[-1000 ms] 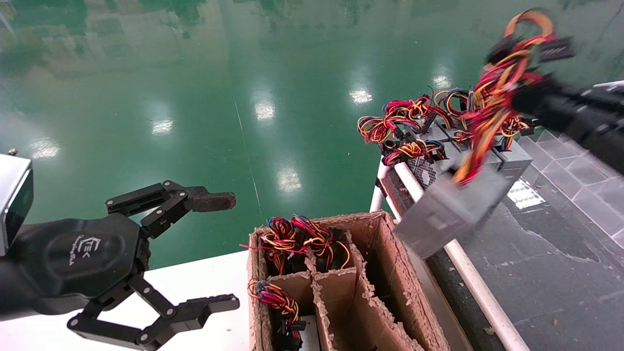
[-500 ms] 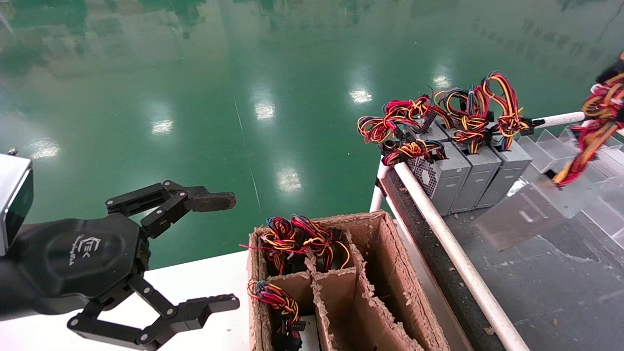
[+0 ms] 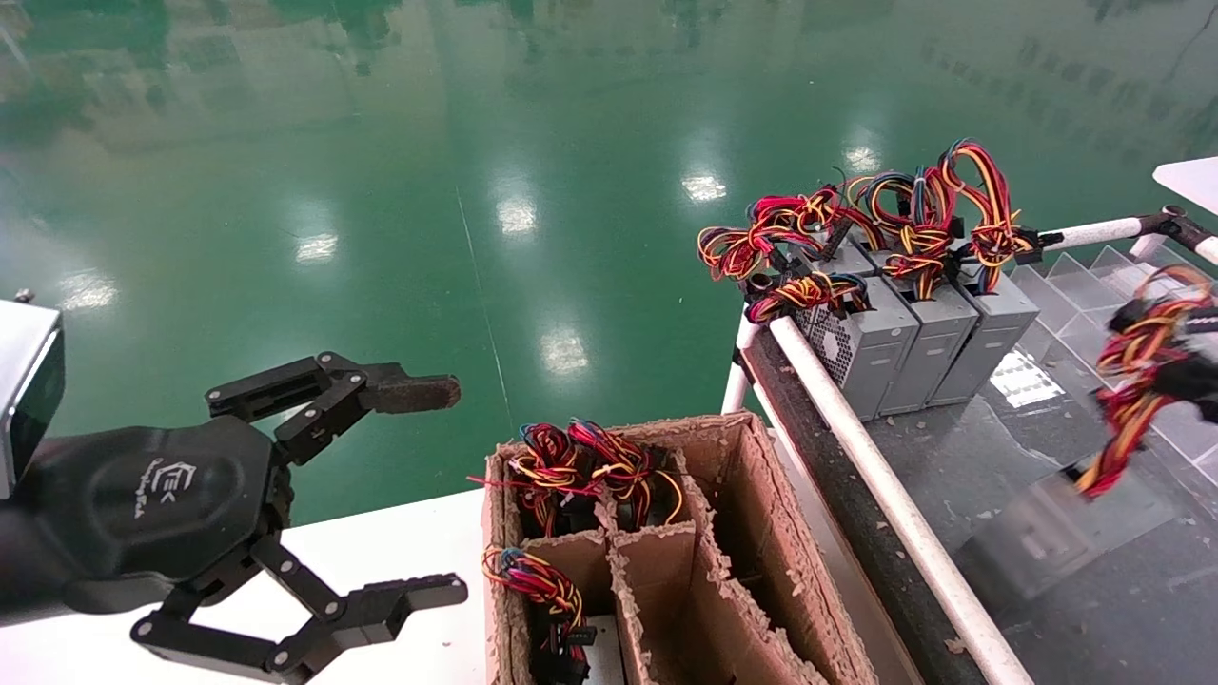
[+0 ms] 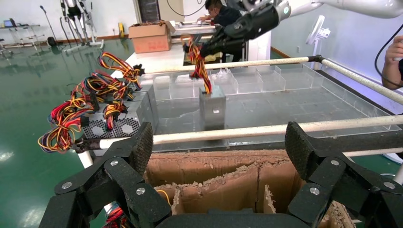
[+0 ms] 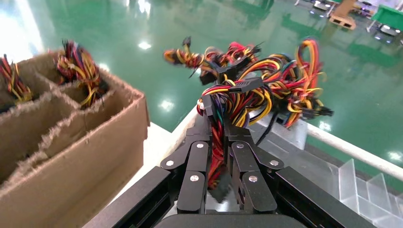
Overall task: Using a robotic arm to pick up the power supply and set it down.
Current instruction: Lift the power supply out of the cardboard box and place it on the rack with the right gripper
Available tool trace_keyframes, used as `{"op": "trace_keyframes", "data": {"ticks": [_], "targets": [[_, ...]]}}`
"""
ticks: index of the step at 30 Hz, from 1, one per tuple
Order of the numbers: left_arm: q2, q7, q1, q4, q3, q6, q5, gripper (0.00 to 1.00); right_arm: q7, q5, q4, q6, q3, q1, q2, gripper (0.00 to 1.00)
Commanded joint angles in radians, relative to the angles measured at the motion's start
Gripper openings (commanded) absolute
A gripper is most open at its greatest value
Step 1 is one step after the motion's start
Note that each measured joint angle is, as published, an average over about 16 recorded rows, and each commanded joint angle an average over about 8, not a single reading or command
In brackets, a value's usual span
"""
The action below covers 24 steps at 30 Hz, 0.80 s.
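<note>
One power supply (image 3: 1037, 533), at four o'clock above the dark tray (image 3: 990, 447), hangs by its wire bundle (image 5: 247, 102) from the clamped right gripper (image 5: 219, 142); wires slipping could drop it; left gripper (image 3: 381, 495) spread, idle.

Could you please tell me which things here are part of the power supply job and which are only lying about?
In the job:
right gripper, shut on the wire bundle
power supply hanging from it over the dark tray

Just lying about:
left gripper, open and parked
cardboard box with dividers
the other supplies standing at the tray's far end
</note>
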<state>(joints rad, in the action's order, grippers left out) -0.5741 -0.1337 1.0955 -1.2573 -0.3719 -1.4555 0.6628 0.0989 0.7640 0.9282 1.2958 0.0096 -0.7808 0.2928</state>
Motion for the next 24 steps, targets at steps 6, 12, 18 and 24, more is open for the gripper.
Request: {"op": "trace_keyframes", "data": {"ticks": [6,12,18,24], "targets": [[0.000,0.000,0.000,0.000,0.000,0.000,0.000,1.00,0.048,0.087,0.125,-0.133,-0.025,-0.030,0.046,0.00],[0.000,0.000,0.000,0.000,0.000,0.000,0.000,1.00,0.027,0.139,0.244,-0.203,-0.057,-0.050,0.075,0.00],[0.000,0.000,0.000,0.000,0.000,0.000,0.000,1.00,-0.008,0.194,0.292,-0.244,-0.100,-0.102,0.107,0.00],[0.000,0.000,0.000,0.000,0.000,0.000,0.000,1.00,-0.041,0.254,0.277,-0.275,-0.147,-0.180,0.152,0.00]]}}
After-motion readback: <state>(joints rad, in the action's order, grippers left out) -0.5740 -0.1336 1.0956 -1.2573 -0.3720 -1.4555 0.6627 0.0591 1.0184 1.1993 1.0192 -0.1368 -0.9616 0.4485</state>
